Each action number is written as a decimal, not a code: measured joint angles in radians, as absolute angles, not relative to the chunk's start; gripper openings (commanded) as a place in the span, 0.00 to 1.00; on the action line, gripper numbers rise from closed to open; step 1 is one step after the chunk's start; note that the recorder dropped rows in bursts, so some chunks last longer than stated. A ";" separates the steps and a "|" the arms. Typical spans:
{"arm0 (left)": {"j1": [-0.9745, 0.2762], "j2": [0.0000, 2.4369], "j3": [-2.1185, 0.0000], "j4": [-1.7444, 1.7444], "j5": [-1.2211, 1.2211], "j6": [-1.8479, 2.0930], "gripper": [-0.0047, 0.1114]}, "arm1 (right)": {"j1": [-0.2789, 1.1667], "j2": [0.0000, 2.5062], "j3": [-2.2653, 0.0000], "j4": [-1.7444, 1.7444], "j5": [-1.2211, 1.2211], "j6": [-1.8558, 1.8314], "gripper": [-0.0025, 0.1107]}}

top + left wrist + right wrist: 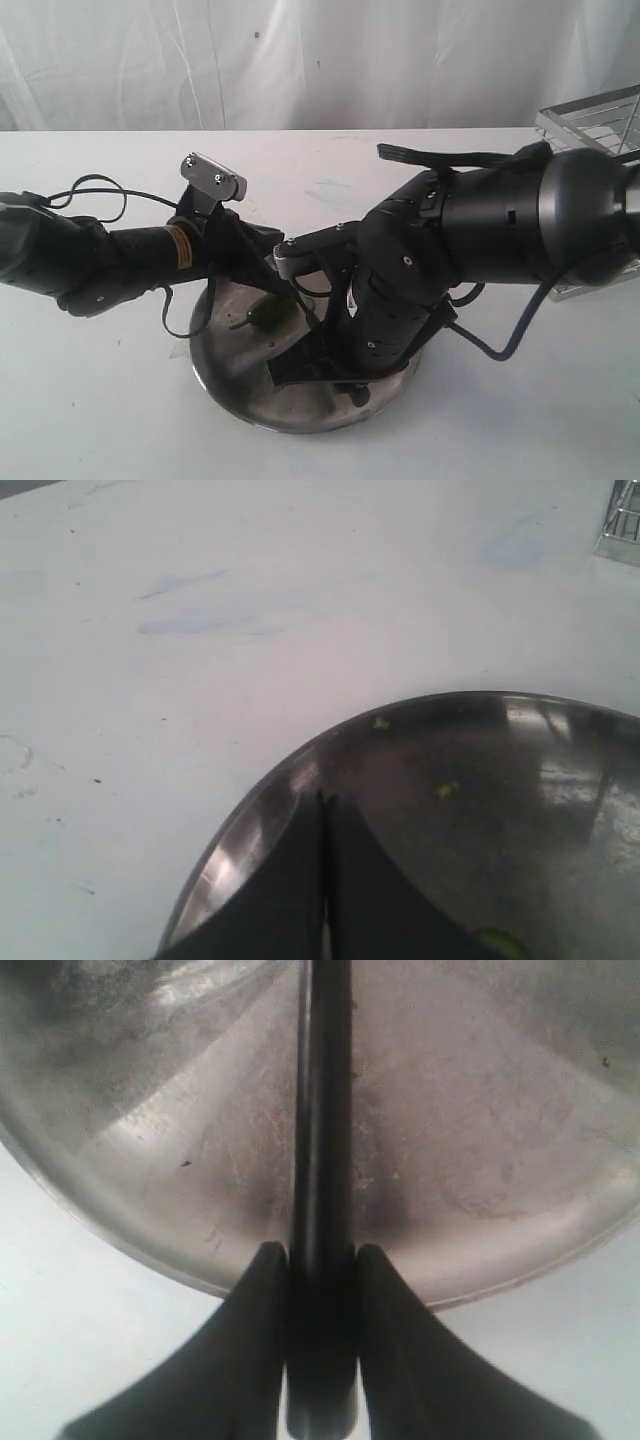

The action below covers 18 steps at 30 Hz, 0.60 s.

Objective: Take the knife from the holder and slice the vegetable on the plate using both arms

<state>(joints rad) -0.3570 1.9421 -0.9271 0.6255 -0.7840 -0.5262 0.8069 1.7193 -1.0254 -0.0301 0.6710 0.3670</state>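
The steel plate (232,362) lies at the table's front middle, with both arms reaching over it. The green chili (262,313) rests on the plate's left part, just under the left arm's end. In the left wrist view my left gripper (322,800) is shut over the plate (520,780), nothing visible between its fingers. The chili (505,945) shows beside one finger; whether it touches is unclear. My right gripper (322,1252) is shut on the black handle of the knife (322,1110), which runs out over the plate (480,1140). The blade tip is out of view.
The wire holder (590,115) stands at the back right, its corner also seen from the left wrist (625,520). Small green bits (445,791) lie on the plate. The bulky right arm (500,220) hides much of the plate's right half. White table (90,400) around.
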 measured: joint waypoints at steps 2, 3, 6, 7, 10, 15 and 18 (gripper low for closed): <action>-0.357 1.926 -0.927 0.625 -0.760 -0.511 0.04 | 0.807 1.719 -1.025 -0.030 0.671 0.365 0.02; -0.357 1.918 -0.927 0.625 -0.755 -0.507 0.04 | 0.807 1.719 -1.025 -0.030 0.671 0.365 0.02; -0.357 1.912 -0.927 0.625 -0.747 -0.503 0.04 | 0.807 1.719 -1.025 -0.030 0.671 0.365 0.02; -0.357 1.912 -0.927 0.625 -0.746 -0.503 0.04 | 0.807 1.719 -1.025 -0.030 0.671 0.365 0.02; -0.357 1.913 -0.927 0.625 -0.743 -0.503 0.04 | 0.807 1.719 -1.025 -0.030 0.671 0.365 0.02; -0.357 1.937 -0.927 0.625 -0.805 -0.529 0.04 | 0.807 1.719 -1.025 -0.030 0.669 0.365 0.02; -0.357 1.958 -0.927 0.625 -0.865 -0.546 0.04 | 0.807 1.719 -1.025 -0.030 0.669 0.365 0.02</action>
